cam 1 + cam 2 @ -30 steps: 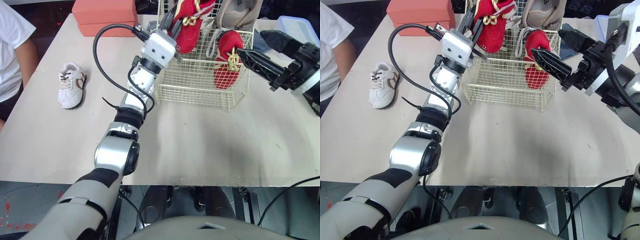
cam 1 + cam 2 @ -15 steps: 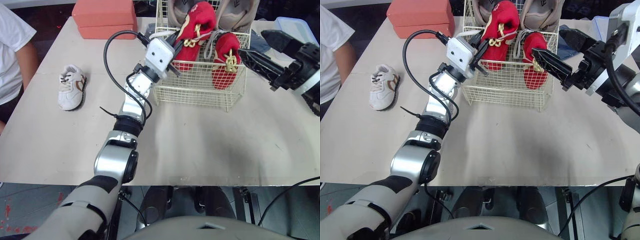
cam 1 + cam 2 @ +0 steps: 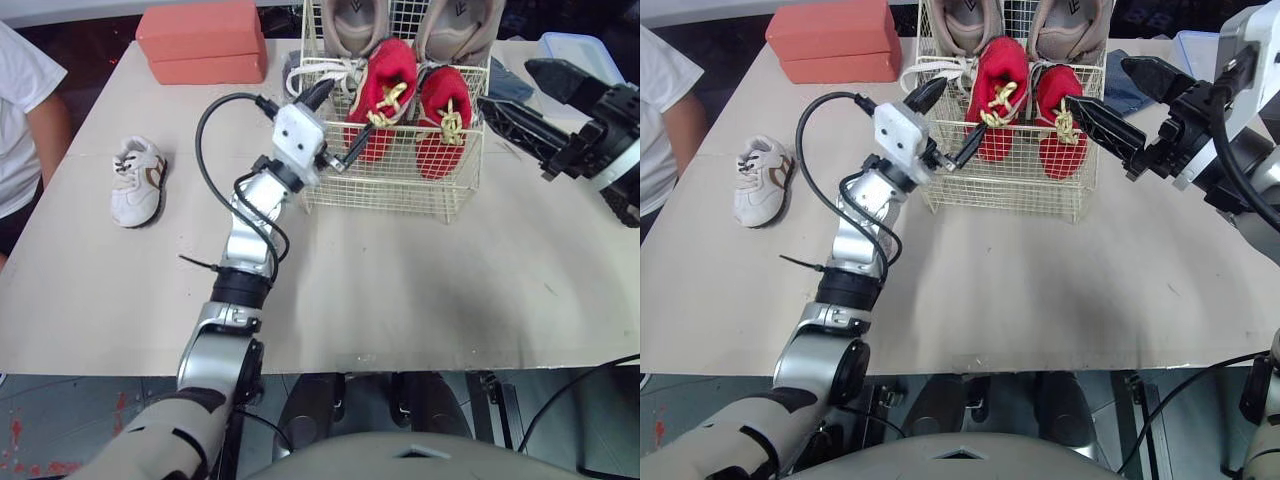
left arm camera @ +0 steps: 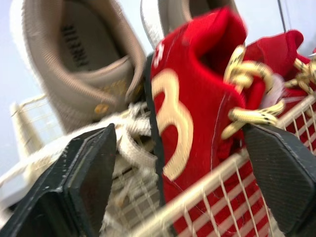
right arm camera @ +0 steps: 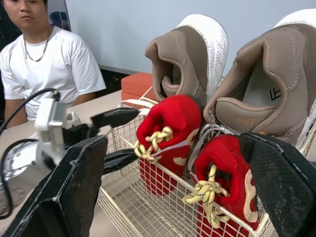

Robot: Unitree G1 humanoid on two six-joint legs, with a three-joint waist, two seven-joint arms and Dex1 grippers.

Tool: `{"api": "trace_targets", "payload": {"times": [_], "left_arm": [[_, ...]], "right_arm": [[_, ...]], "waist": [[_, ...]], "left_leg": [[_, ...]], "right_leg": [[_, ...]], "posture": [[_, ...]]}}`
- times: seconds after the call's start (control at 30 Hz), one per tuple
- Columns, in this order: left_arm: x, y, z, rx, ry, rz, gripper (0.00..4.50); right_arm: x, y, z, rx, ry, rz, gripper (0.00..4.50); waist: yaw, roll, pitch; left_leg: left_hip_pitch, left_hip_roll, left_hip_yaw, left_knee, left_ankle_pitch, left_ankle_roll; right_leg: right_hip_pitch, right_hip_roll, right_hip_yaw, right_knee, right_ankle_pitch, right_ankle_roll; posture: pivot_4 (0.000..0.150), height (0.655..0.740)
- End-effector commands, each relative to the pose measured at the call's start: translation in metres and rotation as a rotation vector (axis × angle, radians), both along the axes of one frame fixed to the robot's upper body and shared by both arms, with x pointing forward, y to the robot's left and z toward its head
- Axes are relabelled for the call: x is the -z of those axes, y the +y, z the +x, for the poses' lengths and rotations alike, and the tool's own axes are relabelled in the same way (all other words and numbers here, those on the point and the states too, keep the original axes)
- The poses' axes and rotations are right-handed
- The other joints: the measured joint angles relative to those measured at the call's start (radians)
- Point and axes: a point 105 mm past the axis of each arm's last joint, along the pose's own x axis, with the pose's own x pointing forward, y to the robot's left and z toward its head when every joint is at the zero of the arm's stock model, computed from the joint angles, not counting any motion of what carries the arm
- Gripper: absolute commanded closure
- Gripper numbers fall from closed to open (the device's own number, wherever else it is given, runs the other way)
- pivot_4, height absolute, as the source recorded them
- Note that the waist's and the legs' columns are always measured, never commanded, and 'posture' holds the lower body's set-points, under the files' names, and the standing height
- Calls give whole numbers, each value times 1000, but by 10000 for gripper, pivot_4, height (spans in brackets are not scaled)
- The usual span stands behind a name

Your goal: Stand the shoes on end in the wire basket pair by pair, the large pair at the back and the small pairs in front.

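The wire basket [image 3: 400, 192] stands at the table's far side. Two large beige shoes [image 3: 352, 22] stand on end at its back. In front of them stand two small red shoes with gold laces [image 3: 385, 92], [image 3: 443, 118]. My left gripper [image 3: 333, 122] is open at the basket's left front corner, its fingers [image 4: 86, 173] on either side of the left red shoe [image 4: 190, 113] without gripping it. My right gripper [image 3: 505, 88] hangs open just right of the basket, nothing between its fingers [image 5: 74, 187]. A small white shoe [image 3: 135, 182] lies on the table at the left.
A salmon-coloured box [image 3: 200, 42] sits at the back left. A blue lidded container [image 3: 575, 45] is at the back right. A person in a white shirt [image 5: 47, 64] sits at the table's left side. Bare tabletop [image 3: 400, 290] stretches in front of the basket.
My left gripper came down with the red shoe, set it on end in the basket beside the other red one, and opened off it. The right arm stayed still.
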Motion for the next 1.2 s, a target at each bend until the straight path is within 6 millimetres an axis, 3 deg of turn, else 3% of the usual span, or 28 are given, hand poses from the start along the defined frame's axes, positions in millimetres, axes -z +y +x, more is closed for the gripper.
{"api": "trace_targets", "payload": {"times": [0.03,0.23,0.37,0.6,0.7,0.8,0.87,0.97,1.07,1.2], "left_arm": [[-14,12,-17,14,-23,-16,648],[-18,19,-33,42,24,17,648],[-26,20,-49,143,90,22,648],[-72,12,-66,412,223,19,648],[-87,5,-77,497,261,88,648],[-94,4,-81,512,292,139,648],[-99,6,-81,485,284,179,648],[-104,7,-83,482,281,191,648],[-107,7,-87,496,281,195,648],[-108,11,-91,487,283,218,648]], "right_arm": [[-10,-3,-5,7,-56,2,2950],[-8,-7,-3,18,-52,-1,2950],[-4,-26,2,97,-43,4,2950],[15,-111,19,413,-21,-1,2950],[24,-158,24,579,-3,-14,2950],[41,-194,31,696,61,1,2950],[64,-224,36,782,143,55,2950],[80,-251,42,884,213,134,2950],[87,-268,49,951,257,251,2950],[112,-287,54,1045,378,369,2950]], "waist": [[0,0,0],[10,0,0],[19,0,0],[21,-1,0],[18,-1,1],[14,0,0],[11,0,0],[10,0,1],[4,2,2],[-2,2,2]], "left_leg": [[0,0,0,0,0,0],[-1,0,-1,0,0,0],[-1,-1,0,0,0,0],[-2,-2,-1,2,0,1],[-2,-2,-1,1,0,1],[0,-2,1,0,0,1],[1,-1,2,0,0,1],[1,-1,2,-1,0,1],[1,-1,4,-1,0,0],[2,-1,3,-2,0,0]], "right_leg": [[0,0,0,0,0,0],[0,0,0,-1,0,0],[0,0,0,-1,0,0],[0,1,-2,-1,0,0],[0,2,-2,-1,0,0],[0,2,-2,-1,0,0],[0,3,-1,-1,0,0],[0,3,-1,-1,0,0],[0,3,1,-1,0,0],[0,3,4,-1,0,0]], "posture": [[1500,7400],[1500,7400],[1500,7400],[1500,7400],[1500,7400],[1500,7400],[1500,7400],[1500,7400],[1500,7400],[1500,7400]]}}
